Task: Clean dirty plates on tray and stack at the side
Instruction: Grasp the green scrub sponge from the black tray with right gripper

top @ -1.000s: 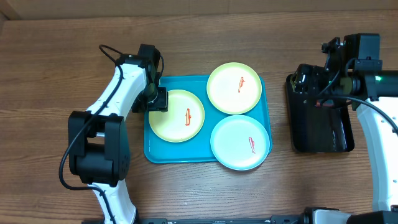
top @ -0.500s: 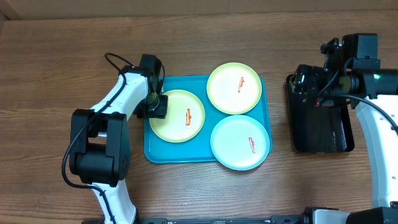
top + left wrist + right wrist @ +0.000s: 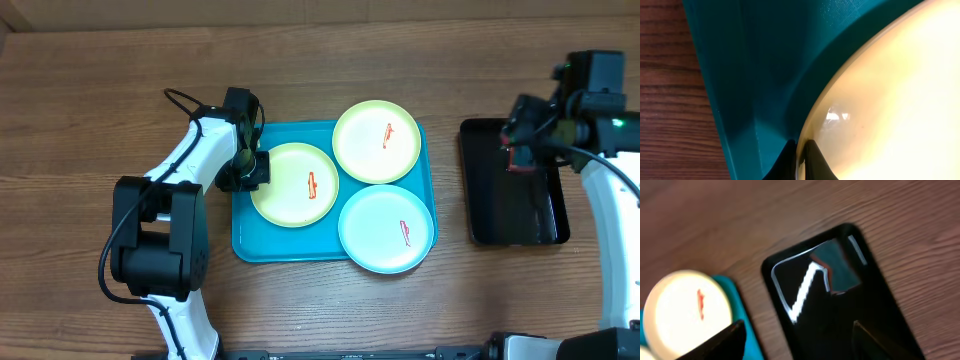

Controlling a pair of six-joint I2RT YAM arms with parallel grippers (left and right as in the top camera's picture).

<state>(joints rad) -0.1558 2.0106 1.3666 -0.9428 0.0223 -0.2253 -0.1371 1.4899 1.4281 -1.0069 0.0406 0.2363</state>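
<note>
From overhead the left gripper [image 3: 248, 170] is a dark block over the left rim of the tray [image 3: 335, 252], and its own wrist hides the jaws. The left wrist view fills that in. The two fingertips [image 3: 815, 165] stand almost closed, and the rim of the yellow plate [image 3: 880, 100] runs into the thin gap between them, so they pinch the plate at its edge. To one side of the jaws the tray wall rises, with the wooden table [image 3: 665, 100] past it.

That close view shows only a bare, pale arc of the plate. Overhead shows the whole plate reaching away from the jaws toward the middle of the tray, its red smear [image 3: 312, 185] past the plate's centre. Farther out from the jaws lie the other yellow plate [image 3: 377, 141] and the blue plate [image 3: 388, 229], each smeared and both on the tray. The three rims sit close together, and I cannot tell whether they touch.

The right gripper [image 3: 798, 325] is plain only in its own wrist view, which is blurred. Its fingers are spread wide with nothing between them, and the glossy black tray [image 3: 840, 305] lies below and ahead of the gap. Past one finger are the other yellow plate and a corner of the teal tray. Overhead places this gripper above the far end of the black tray, well apart from the plates, but the arm's bulk covers the jaws there.
</note>
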